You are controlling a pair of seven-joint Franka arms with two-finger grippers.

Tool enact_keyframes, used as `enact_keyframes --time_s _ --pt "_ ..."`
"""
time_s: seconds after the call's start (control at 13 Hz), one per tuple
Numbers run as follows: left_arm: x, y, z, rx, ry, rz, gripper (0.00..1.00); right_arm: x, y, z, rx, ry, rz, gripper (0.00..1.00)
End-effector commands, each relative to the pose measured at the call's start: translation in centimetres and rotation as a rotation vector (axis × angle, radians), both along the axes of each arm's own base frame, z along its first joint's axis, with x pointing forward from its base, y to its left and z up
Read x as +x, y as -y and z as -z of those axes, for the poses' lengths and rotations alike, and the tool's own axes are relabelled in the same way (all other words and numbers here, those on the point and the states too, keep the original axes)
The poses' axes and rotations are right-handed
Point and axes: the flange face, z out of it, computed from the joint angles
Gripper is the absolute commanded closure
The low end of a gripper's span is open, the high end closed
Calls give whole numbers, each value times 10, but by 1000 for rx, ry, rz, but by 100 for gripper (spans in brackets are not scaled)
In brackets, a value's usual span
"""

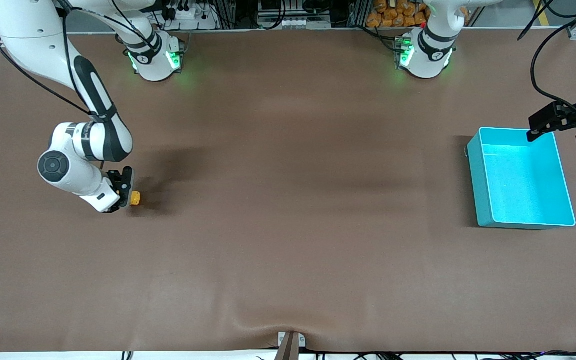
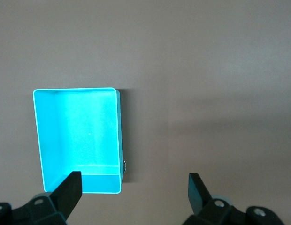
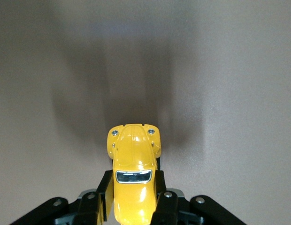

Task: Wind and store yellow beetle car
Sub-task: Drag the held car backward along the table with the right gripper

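The yellow beetle car (image 1: 135, 198) is a tiny orange-yellow toy at the right arm's end of the table. My right gripper (image 1: 127, 192) is shut on it, low at the brown mat. In the right wrist view the car (image 3: 133, 173) sits between the two black fingers (image 3: 103, 192), its nose pointing away from the wrist. The turquoise bin (image 1: 520, 178) stands at the left arm's end, with nothing in it. My left gripper (image 1: 550, 122) waits open over the bin's rim nearest the bases. The bin also shows in the left wrist view (image 2: 79, 138).
The brown mat (image 1: 288, 200) covers the whole table. A small clamp (image 1: 290, 345) sits at the table edge nearest the front camera. The arm bases (image 1: 155, 57) stand along the back edge.
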Motion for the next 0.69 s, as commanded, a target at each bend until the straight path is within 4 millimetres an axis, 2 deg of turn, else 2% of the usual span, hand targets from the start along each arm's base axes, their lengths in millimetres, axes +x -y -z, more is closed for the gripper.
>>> enact_keyframes --time_s 0.0,0.23,0.46,0.62 --pt "-5 0 -3 20 -2 -6 0 9 21 19 5 0 -25 68" --pt "-5 0 -3 20 -2 -6 0 10 37 19 7 -2 -39 68" --pt "-5 0 -2 20 -6 -5 0 9 44 19 8 0 -27 67" --pt "-5 -2 -2 20 -6 -8 0 8 52 19 9 0 -13 63"
